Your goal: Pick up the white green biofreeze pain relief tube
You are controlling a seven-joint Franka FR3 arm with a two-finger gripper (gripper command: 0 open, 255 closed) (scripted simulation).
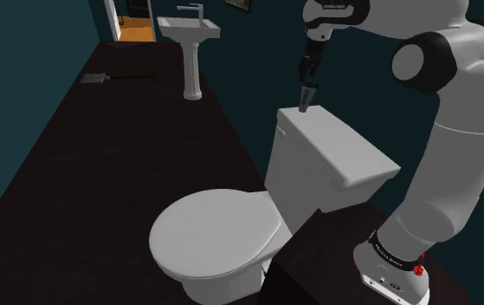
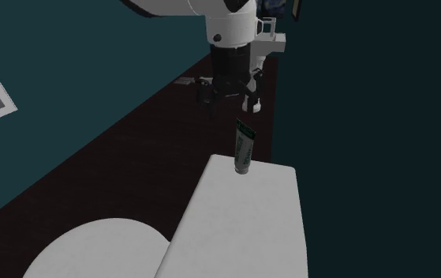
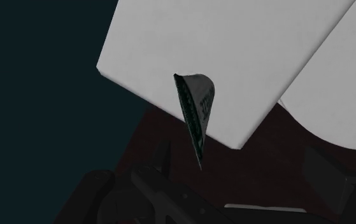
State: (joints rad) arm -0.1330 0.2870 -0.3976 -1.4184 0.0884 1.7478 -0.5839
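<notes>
Item: white-and-green tube (image 2: 243, 148), upright on the toilet tank lid (image 2: 242, 229); my tool (image 2: 230, 109) hangs released just above, likely to straddle its flat top.

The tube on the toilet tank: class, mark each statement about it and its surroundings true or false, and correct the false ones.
1. The tube stands on end on the toilet tank lid. True.
2. The jaws are shut on the tube. False: they stand open above it, not touching it.
3. The toilet's seat cover is raised. False: it is down.
4. A pedestal sink stands farther along the wall. True.
5. The tube is at the middle of the tank lid. False: it is near one end.
</notes>
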